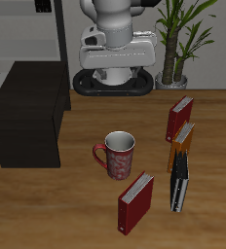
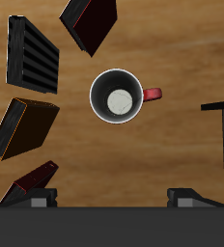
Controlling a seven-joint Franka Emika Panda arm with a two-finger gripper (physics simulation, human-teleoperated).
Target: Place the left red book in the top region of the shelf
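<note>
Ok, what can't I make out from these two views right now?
- The shelf: cut off by the picture's edge in the wrist view. The wrist view shows only a corner.
- The left red book: in the wrist view, partly behind a finger.
- The gripper: I can find it in the exterior view. The wrist view shows only its fingertips.

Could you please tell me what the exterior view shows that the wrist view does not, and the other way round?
Only the exterior view shows the robot's base, a potted plant and the whole shelf. Only the wrist view shows the mug's pale inside from straight above. Both show the mug, four books and the wooden table.
</note>
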